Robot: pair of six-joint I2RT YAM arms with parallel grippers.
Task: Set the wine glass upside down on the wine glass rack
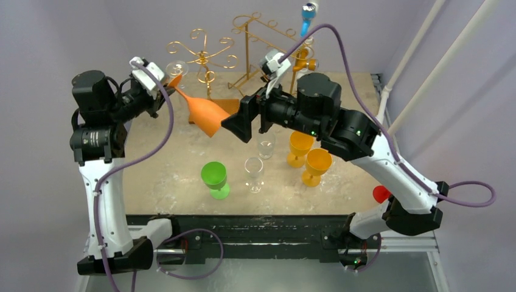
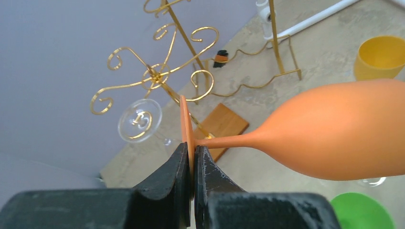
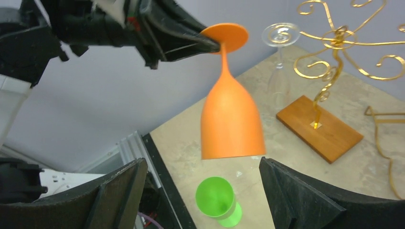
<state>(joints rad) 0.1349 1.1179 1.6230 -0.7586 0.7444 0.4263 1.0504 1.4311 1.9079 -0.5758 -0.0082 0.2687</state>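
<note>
**Item:** orange wine glass (image 1: 204, 112). It is held clear of the table (image 1: 158, 176), just in front of the wine glass rack (image 1: 204, 55). The foot is uppermost and nearest the rack's left arm; the bowl slants down and away over the rack's wooden base.

**Hold:** The left tool (image 2: 192, 152) is closed on the edge of the foot disc, which is pinched flat between its pads. The right tool (image 1: 238, 120) is spread wide at the bowl's mouth and nothing is gripped by it.

**Handling (judged):** The glass is taken to be light, rigid and smooth-walled. The material cannot be told, so fragility is to be assumed. The bowl is expected to be slippery. A pinch on the thin foot is considered liable to pivot. The stem just under the foot is judged the surer place, since the foot is then left free to be slid into a scroll arm.

**Surroundings:**
- A clear glass (image 1: 176, 68) is already hung foot-up on the rack's left arm, close beside the orange foot; a knock against it is the main risk.
- To the rack's right, a taller wire rack (image 1: 255, 36) is stood, with a blue glass (image 1: 308, 15) at its top.
- In front of the rack, a green glass (image 1: 214, 176), two clear goblets (image 1: 254, 173) and two yellow goblets (image 1: 317, 164) are set on the table, beneath the working space.
</note>
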